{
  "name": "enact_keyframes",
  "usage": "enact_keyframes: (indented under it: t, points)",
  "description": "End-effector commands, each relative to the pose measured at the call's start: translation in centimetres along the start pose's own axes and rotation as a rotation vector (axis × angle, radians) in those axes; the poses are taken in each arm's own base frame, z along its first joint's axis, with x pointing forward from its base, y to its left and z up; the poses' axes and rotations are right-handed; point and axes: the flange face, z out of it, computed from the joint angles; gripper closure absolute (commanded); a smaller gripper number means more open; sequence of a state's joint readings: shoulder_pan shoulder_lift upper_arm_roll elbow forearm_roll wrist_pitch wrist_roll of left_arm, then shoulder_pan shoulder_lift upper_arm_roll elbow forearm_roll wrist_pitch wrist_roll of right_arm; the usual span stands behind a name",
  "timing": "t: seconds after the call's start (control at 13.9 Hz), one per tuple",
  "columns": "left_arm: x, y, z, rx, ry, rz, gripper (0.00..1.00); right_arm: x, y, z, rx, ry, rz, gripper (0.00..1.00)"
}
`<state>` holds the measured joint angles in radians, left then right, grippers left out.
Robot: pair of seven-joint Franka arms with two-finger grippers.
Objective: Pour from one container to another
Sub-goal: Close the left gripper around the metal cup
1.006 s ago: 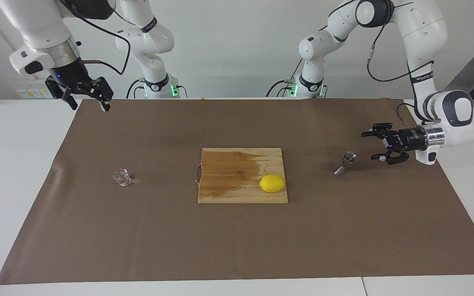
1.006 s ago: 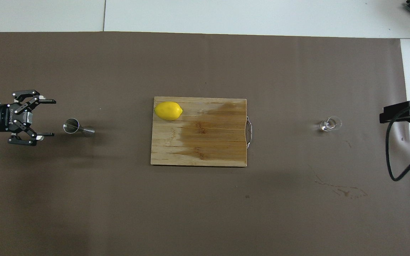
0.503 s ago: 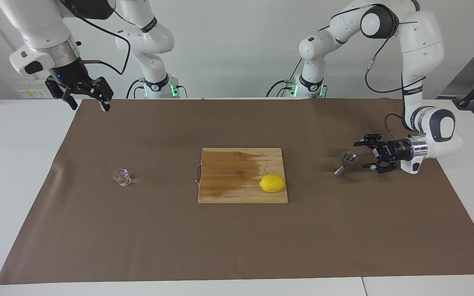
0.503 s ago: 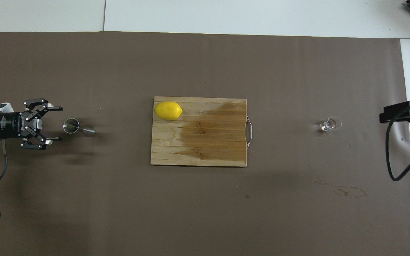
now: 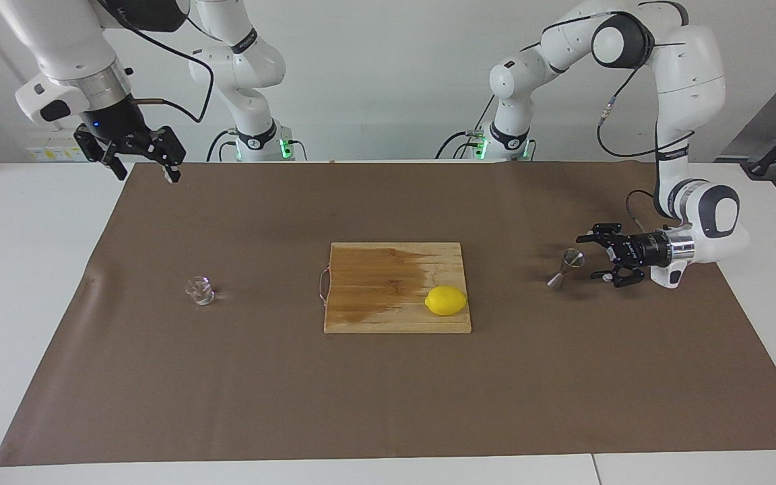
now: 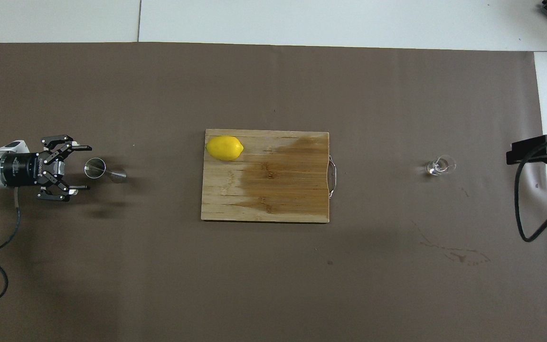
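Note:
The steel jigger (image 5: 566, 267) (image 6: 105, 170) stands on the brown mat toward the left arm's end of the table. My left gripper (image 5: 589, 256) (image 6: 88, 167) is open, lies level and low over the mat right beside the jigger, and its fingertips reach the jigger's upper rim without holding it. The tiny clear glass cup (image 5: 199, 291) (image 6: 439, 166) stands on the mat toward the right arm's end. My right gripper (image 5: 147, 175) is open and empty. It waits, raised over the mat's short edge at that end, well apart from the cup.
A wooden cutting board (image 5: 374, 289) (image 6: 273, 190) lies mid-table between jigger and cup, with a yellow lemon (image 5: 446, 300) (image 6: 225, 147) on its corner toward the jigger. Dried stains (image 6: 458, 254) mark the mat nearer to the robots than the cup.
My left gripper has come down and moved in toward the jigger, from a hand's width away to right beside its rim. The right arm, cup and jigger have not moved.

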<state>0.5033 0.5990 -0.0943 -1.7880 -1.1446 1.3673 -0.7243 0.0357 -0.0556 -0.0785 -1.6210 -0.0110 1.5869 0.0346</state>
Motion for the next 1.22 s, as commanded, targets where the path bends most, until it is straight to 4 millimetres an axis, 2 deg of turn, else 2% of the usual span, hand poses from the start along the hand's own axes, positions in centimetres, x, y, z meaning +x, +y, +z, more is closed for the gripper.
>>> enact_keyframes:
  t: [0.0,1.15]
  points:
    - [1.2,0.2,0.5,-0.021,-0.001,0.023,0.00,-0.7,0.0,-0.1,0.017,-0.001,0.001,0.00]
    - [2.0,-0.2,1.6,-0.018,-0.040,-0.006,0.00,-0.7,0.0,-0.1,0.017,-0.001,0.001,0.00]
